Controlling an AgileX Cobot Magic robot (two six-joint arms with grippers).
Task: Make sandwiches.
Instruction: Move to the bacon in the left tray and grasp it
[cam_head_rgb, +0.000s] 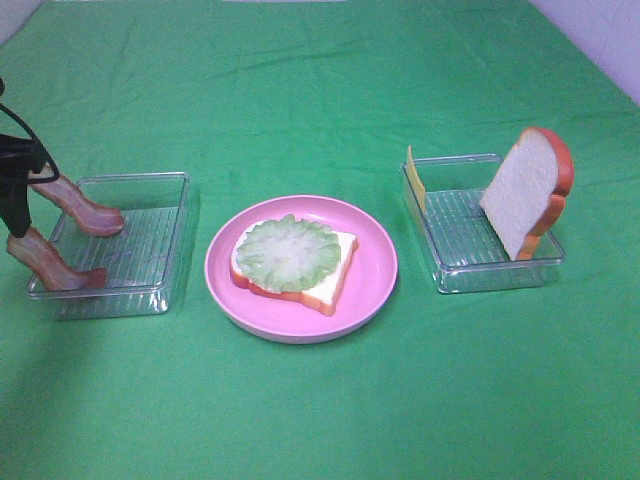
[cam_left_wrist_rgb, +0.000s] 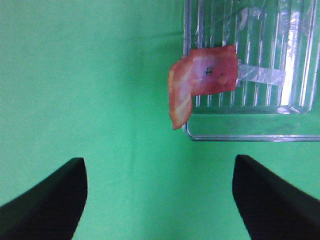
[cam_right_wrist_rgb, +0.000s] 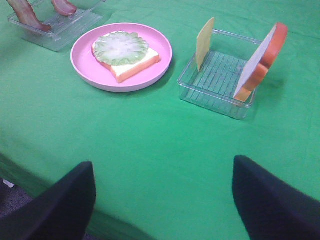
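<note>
Exterior high: bread (cam_head_rgb: 331, 286) on plate (cam_head_rgb: 376, 262) between left tray (cam_head_rgb: 150, 250), right tray (cam_head_rgb: 460, 226).

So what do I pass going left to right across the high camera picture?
Two reddish-brown wavy bacon strips, round pink plate carrying a white toy bread slice under round green lettuce, thin yellow cheese slice, leaning white bread slice with orange-brown crust. The clear plastic trays overlap these, so they're skipped.

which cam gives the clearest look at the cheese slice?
Right wrist: the cheese slice turns its flat yellow face to the camera, standing on edge in the clear tray. Exterior high catches it nearly edge-on, as a thin sliver. Left wrist does not show it.
</note>
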